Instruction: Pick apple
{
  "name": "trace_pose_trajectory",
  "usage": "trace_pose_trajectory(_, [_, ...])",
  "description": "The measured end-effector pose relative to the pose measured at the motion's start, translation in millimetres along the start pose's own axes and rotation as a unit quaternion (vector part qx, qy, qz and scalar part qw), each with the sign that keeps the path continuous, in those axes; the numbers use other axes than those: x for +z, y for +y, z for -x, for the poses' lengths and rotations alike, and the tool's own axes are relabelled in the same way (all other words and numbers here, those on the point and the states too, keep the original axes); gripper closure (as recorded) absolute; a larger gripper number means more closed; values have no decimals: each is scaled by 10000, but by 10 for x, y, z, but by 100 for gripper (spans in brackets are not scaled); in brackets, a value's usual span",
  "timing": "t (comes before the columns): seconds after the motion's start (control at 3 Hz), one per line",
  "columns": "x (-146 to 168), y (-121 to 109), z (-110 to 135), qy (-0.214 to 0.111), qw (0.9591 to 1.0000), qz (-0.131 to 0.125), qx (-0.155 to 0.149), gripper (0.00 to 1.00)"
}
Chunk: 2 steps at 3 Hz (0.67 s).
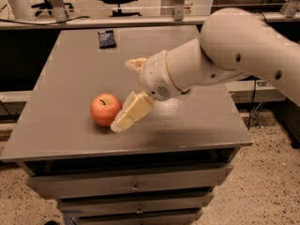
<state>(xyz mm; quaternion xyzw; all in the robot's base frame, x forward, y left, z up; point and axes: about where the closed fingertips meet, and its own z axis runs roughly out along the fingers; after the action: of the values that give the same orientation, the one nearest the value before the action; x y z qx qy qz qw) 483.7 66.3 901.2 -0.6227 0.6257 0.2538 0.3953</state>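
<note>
The red-orange apple (105, 110) with a dark stem sits on the grey table (70, 78), front left of the middle. My gripper (123, 94) has reached in from the right and hangs just right of the apple, open. Its lower cream finger (132, 112) slants down so that its tip is close beside the apple's right side. The upper finger (136, 63) stands farther back, apart from the apple. Nothing is held.
A small dark blue packet (107, 38) lies at the table's far edge. My white arm (225, 55) covers the right half of the table and hides the yellow sponge. Drawers (136, 187) sit under the table. Office chairs stand behind.
</note>
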Motion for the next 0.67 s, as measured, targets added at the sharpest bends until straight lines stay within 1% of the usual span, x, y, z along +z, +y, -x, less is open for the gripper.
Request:
trace_pose_trajectory(0.33, [357, 63, 4, -305, 9991, 282, 71, 0])
trace_pose_trajectory(0.67, [580, 126, -33, -460, 9977, 479, 147, 0])
